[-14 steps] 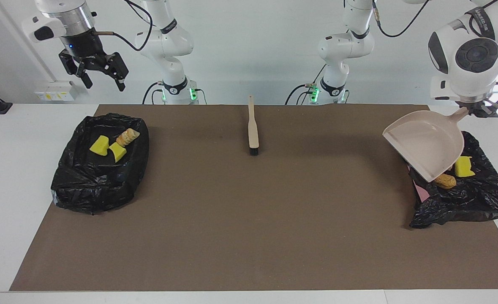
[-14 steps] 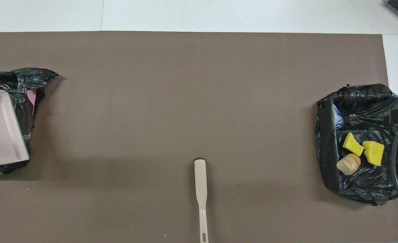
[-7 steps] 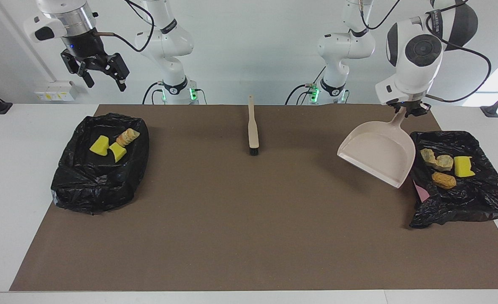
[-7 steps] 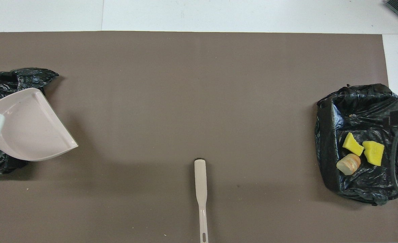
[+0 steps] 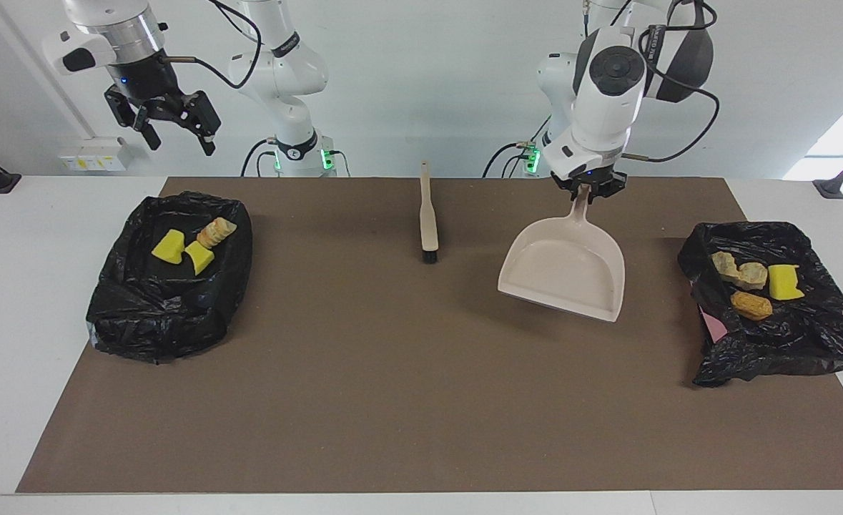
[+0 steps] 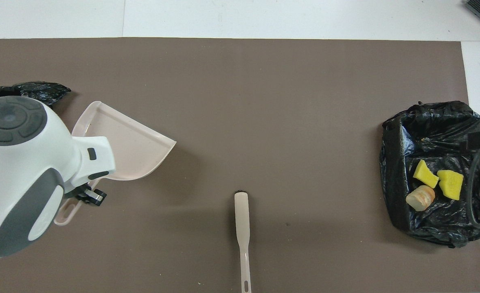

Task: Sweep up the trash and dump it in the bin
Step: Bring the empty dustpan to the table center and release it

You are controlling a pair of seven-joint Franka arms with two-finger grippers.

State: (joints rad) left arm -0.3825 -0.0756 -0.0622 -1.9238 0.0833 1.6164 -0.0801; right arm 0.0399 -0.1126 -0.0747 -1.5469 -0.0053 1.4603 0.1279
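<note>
Since all the trash (image 5: 750, 286) is sitting in the two bins (image 5: 807, 343), the sweeping looks pretty much done. Left tool (image 5: 587, 187) is pinching the empty dustpan (image 5: 564, 275) over the worktop (image 5: 392, 400), probably parking it; right tool (image 5: 171, 125) is waiting spread above the other bin.

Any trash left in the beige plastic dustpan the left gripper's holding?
No. In the facing view the beige plastic dustpan, held by its handle in the left gripper, shows only a bare inner surface.
</note>
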